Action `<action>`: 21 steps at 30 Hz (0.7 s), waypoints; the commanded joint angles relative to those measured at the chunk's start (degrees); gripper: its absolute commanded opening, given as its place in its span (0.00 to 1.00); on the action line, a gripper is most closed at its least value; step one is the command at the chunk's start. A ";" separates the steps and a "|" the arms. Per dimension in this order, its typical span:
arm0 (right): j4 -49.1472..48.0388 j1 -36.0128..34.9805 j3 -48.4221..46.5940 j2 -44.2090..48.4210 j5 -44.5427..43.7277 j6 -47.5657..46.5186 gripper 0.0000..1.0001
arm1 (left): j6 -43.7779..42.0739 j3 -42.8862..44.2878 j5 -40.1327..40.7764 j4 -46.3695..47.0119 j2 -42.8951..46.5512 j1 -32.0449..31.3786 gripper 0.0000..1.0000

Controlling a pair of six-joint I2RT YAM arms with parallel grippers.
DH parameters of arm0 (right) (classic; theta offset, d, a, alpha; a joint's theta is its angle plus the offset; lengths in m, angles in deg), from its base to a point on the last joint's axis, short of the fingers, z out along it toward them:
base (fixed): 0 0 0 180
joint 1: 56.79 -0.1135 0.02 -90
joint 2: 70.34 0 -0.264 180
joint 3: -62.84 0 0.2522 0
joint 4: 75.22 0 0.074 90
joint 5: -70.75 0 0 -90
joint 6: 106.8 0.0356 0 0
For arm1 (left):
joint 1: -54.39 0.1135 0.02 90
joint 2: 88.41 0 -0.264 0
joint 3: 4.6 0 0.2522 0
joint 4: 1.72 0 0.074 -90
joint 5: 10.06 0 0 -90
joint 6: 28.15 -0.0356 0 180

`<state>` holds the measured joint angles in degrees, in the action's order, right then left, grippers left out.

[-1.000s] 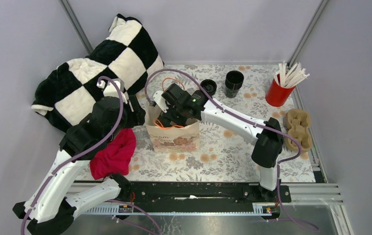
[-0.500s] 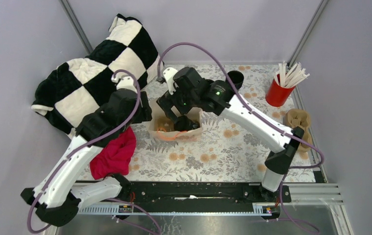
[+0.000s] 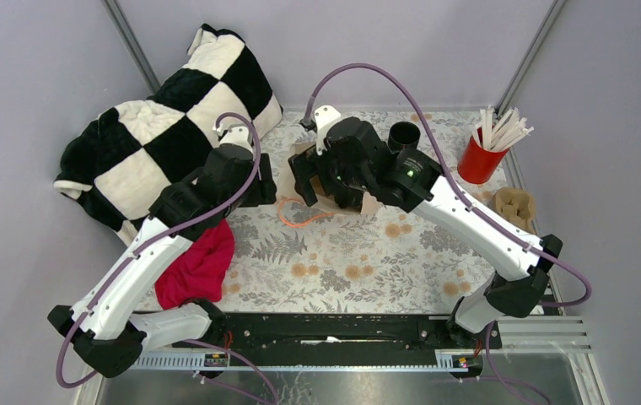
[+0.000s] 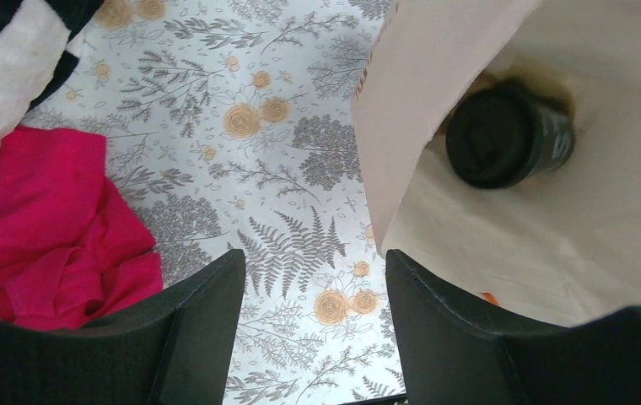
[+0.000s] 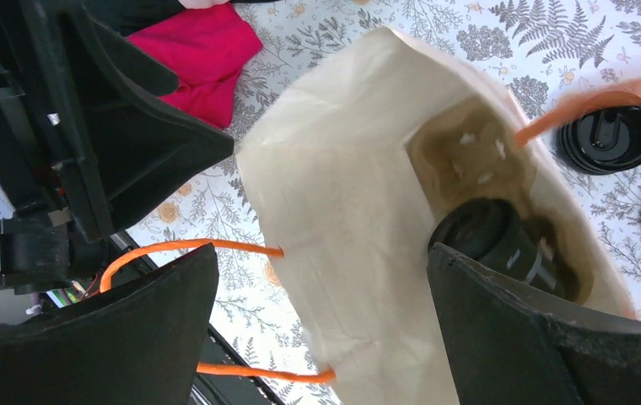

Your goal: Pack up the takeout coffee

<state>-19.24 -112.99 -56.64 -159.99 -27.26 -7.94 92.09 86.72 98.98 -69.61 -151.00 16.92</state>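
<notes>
The takeout coffee, a small black cup with a round black lid, sits deep inside a pale paper bag with orange handles. In the right wrist view the cup rests by a brown pulp insert in the bag. My right gripper is open and empty, its fingers wide apart on either side of the bag's wall; from above it covers most of the bag. My left gripper is open and empty over the tablecloth just left of the bag's mouth, and it shows from above.
A red cloth lies front left and a checkered blanket back left. A stack of black cups, a red cup of straws and a pulp carrier stand back right. A stack of black lids sits beside the bag.
The bag has gone from upright at mid-table towards the back and tilted, with the right gripper moving back over it. The left gripper has followed up to the bag's left side.
</notes>
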 commanded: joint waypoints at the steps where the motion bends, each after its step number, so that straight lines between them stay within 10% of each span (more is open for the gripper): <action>1: -4.67 0.27 1.62 0.00 1.06 0.96 1.00 | -1.08 2.22 -3.04 4.98 0.83 -0.05 0.67; 21: -13.06 0.31 12.39 6.78 3.00 3.69 1.00 | -5.42 12.09 -18.26 13.34 -12.69 7.17 0.80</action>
<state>-27.26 -112.88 -45.16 -157.84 -24.04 -4.95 88.42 92.60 87.38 -63.67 -159.81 20.59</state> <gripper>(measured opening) 0.994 0.788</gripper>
